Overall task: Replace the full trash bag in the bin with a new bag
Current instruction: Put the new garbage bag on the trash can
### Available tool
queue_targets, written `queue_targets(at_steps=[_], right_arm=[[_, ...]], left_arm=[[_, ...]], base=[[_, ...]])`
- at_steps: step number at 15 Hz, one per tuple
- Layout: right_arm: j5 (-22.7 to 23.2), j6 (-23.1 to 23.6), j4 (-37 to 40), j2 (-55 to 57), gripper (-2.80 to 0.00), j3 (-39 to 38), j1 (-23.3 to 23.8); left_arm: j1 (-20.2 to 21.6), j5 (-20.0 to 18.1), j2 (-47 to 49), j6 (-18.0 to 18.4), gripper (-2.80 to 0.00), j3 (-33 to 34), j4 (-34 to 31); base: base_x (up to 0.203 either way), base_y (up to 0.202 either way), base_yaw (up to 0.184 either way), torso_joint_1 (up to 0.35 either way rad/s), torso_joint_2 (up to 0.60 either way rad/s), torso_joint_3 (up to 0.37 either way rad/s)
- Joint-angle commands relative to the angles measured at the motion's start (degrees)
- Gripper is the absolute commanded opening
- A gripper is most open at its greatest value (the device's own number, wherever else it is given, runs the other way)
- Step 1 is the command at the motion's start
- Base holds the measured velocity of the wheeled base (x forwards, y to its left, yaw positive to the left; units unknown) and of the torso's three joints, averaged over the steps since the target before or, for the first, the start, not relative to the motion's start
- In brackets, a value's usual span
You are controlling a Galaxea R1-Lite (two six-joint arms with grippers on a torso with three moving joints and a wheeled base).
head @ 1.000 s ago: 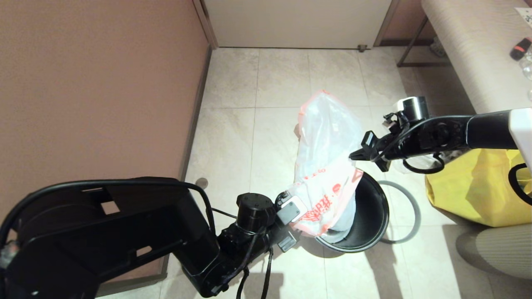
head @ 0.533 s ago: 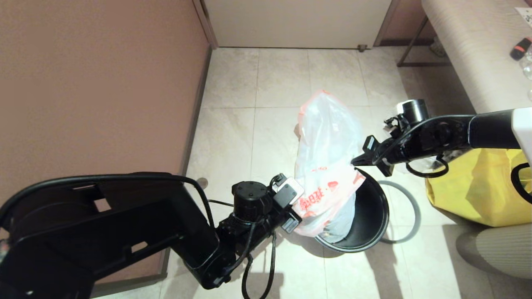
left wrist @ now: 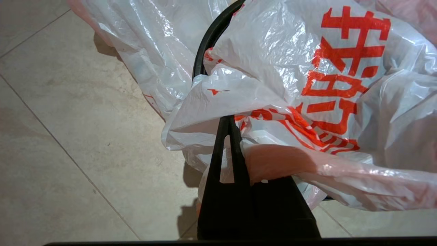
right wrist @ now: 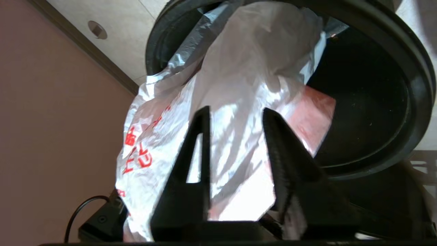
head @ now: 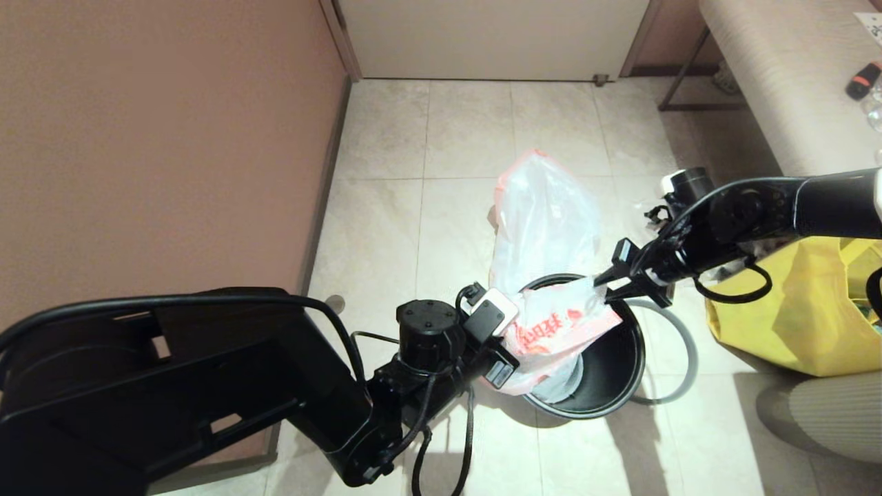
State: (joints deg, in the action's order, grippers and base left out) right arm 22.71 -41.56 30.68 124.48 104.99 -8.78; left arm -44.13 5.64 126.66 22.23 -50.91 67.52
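The bin [head: 610, 372] stands black and round on the tiled floor. The new bag [head: 561, 324], white with red-orange print, lies bunched across the bin's mouth. My left gripper [head: 513, 344] is at the near-left rim, shut on the new bag's [left wrist: 341, 68] edge, as the left wrist view shows at the left gripper [left wrist: 228, 118]. My right gripper [head: 608, 286] hangs at the far rim. In the right wrist view the right gripper [right wrist: 235, 112] has its jaws apart with the bag's plastic [right wrist: 239, 68] loose between them, over the bin [right wrist: 375, 112]. The full trash bag [head: 544, 213] stands behind the bin.
The bin's grey ring [head: 689, 351] lies on the floor to its right. A yellow tote [head: 792, 310] sits farther right, under a beige bench [head: 778, 83]. A brown wall [head: 158, 138] runs along the left, with bare tiles toward the door.
The new bag is still across the bin's mouth. My right gripper shifted slightly at the far rim and its jaws parted. My left gripper shifted slightly right.
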Motion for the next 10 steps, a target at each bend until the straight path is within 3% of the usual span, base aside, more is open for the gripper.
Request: queue_targets(at_steps=[1, 3, 6, 10], right_arm=[[0.2, -0.3, 0.4, -2.4, 0.0, 0.0, 0.4], [0.3, -0.4, 2.8, -6.9, 0.0, -1.0, 2.6], [0.6, 1.6, 14.6, -9.2, 0.0, -5.1, 4.5], [0.9, 3.7, 16.1, -8.1, 0.0, -12.3, 3.3]], left_arm=[[0.1, 0.1, -0.1, -0.4, -2.8, -0.6, 0.3], [-0.1, 0.2, -0.1, -3.7, -2.8, -3.0, -1.7], [-0.2, 2.7, -0.8, -11.0, -2.8, -8.5, -5.4], [-0.1, 4.4, -2.4, -18.5, -2.8, -13.5, -11.7]], base=[[0.0, 0.0, 0.0, 0.0, 0.0, 0.0], [0.0, 0.0, 0.0, 0.0, 0.0, 0.0], [0.0, 0.0, 0.0, 0.0, 0.0, 0.0], [0.0, 0.0, 0.0, 0.0, 0.0, 0.0]])
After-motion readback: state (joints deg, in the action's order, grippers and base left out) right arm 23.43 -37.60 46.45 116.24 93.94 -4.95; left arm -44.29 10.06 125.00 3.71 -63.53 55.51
